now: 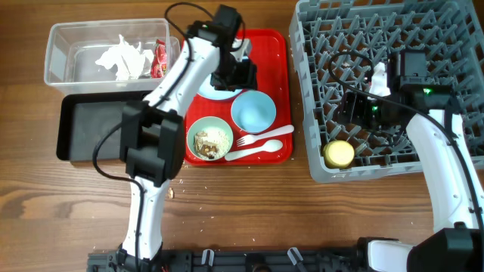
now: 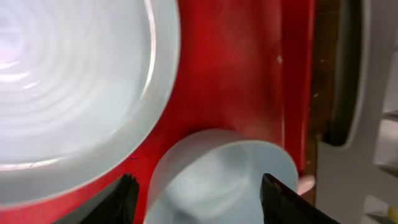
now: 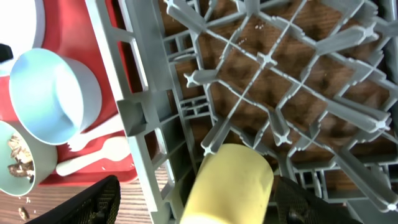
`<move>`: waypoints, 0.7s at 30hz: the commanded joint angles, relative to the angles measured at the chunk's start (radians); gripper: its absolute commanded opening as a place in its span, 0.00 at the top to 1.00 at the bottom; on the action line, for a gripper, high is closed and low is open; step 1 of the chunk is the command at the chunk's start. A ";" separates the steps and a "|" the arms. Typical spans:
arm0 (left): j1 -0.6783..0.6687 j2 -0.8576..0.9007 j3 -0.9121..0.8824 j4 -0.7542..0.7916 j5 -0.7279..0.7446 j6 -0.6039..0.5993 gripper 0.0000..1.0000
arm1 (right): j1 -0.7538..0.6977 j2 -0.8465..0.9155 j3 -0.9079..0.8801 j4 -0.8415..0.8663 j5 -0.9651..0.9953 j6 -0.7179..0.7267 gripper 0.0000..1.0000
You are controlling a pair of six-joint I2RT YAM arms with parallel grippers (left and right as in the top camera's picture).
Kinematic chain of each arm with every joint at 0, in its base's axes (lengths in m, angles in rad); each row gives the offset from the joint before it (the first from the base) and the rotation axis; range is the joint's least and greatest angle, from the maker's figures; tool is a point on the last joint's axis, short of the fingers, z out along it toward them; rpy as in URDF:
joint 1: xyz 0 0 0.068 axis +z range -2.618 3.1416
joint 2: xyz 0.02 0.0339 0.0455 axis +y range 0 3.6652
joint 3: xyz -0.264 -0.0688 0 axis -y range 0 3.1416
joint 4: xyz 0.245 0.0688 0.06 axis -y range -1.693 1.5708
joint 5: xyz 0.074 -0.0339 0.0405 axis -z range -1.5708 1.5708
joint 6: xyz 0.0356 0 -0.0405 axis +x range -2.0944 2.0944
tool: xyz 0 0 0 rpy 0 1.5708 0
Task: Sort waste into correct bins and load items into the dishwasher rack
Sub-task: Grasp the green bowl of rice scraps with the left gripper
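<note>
Yellow cup (image 3: 233,183) is lying inside the dishwasher rack (image 3: 140,118), at its front corner nearest the red tray (image 3: 78,28). Right claw (image 3: 202,202) is hanging over it, spread wide, gripping nothing. Loading is looking like the step in hand. Left claw (image 2: 198,196) is hovering just behind the empty blue bowl (image 2: 224,174) on the tray beside the rack, also spread wide, contact unclear. Next move is calling for closing on the bowl's wall, lifting clear, carrying it across to the pegs.
</note>
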 commanded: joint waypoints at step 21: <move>-0.140 -0.175 -0.245 -0.234 -0.301 -0.240 0.46 | 0.005 0.005 0.025 0.019 -0.016 -0.036 0.15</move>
